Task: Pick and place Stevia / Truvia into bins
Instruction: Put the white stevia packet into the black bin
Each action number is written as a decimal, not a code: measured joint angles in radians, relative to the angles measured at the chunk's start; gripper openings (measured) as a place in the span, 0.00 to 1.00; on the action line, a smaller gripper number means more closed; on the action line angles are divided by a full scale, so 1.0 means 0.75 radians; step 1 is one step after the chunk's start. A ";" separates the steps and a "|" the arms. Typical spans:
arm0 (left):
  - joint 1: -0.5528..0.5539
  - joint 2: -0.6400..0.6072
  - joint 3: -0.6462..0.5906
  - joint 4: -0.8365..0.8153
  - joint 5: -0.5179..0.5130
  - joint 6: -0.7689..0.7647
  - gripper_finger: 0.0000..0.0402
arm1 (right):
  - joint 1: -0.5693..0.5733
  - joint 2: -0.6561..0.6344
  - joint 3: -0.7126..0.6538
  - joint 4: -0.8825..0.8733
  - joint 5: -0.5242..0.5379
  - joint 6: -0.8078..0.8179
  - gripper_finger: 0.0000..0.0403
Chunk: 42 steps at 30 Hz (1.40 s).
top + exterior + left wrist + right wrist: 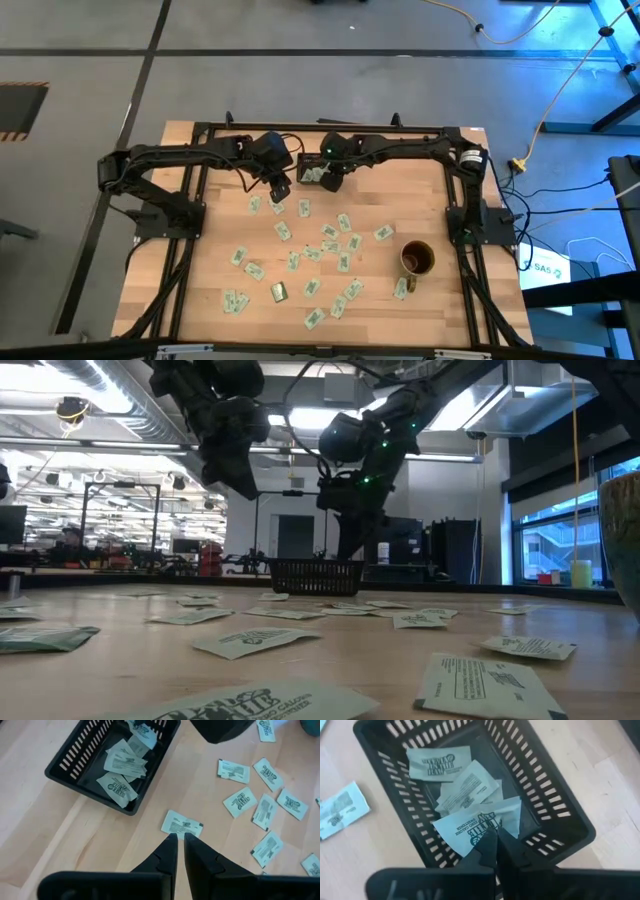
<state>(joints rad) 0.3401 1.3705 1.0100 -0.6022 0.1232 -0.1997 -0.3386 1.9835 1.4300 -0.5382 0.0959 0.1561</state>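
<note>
— Where's the right gripper (pixel 496 836) just now?

— Up at the far end of the table, hanging over the black slatted tray (pixel 547 795). Its fingers are pressed together on the corner of a sweetener packet (pixel 475 827), green print on white, which dangles straight below the tips and over the tray's inside.

— Anything in the tray under it?

— A few packets already, lying overlapped on the floor of it, a little beyond the held one. One more packet (pixel 340 810) lies on the wood just outside the tray wall.

— And the left gripper (pixel 180 840)?

— Right beside the tray, lifted above the table. Its fingers are nearly shut, only a slit between them, and I see nothing in them. Directly past the tips lies a single packet (pixel 182 824) on the bare wood, close to the tray's near corner.

— The rest of the packets?

— Strewn over the wooden table (pixel 440 215), well apart from both grippers, mostly toward the middle and the near edge. A brownish-gold mug (pixel 417 258) stands out among them, away from the right gripper, with a packet (pixel 400 288) touching or just beside its base.
</note>
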 joint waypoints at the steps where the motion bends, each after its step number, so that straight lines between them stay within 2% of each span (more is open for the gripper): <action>1: 0.000 0.000 0.000 0.000 -0.002 0.001 0.07 | 0.000 0.000 0.000 -0.004 0.000 -0.001 0.01; 7: 0.000 0.000 0.000 0.000 -0.057 0.001 0.07 | -0.003 0.000 0.000 -0.004 -0.001 -0.001 0.04; 16: 0.000 0.000 0.000 0.000 -0.058 0.004 0.07 | -0.002 -0.003 0.000 -0.007 -0.004 0.037 0.22; 20: 0.000 0.000 0.000 -0.008 -0.058 0.005 0.07 | -0.002 -0.028 0.000 -0.042 -0.005 0.059 0.26; 26: -0.006 -0.001 -0.002 -0.215 -0.070 0.007 0.07 | 0.007 -0.143 0.001 -0.165 -0.002 0.051 0.26; 31: -0.030 -0.002 -0.081 -0.300 -0.189 0.076 0.07 | 0.008 -0.222 0.001 -0.163 0.008 0.010 0.26; 35: -0.051 -0.002 -0.174 -0.291 -0.237 0.120 0.07 | 0.008 -0.243 0.001 -0.131 0.012 -0.004 0.26; 42: -0.051 -0.001 -0.272 -0.242 -0.254 0.018 0.07 | 0.010 -0.241 0.001 -0.126 0.011 -0.002 0.26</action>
<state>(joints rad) 0.3016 1.3697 0.8061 -0.7836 -0.0674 -0.1865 -0.3309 1.8030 1.4307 -0.6330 0.1045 0.1547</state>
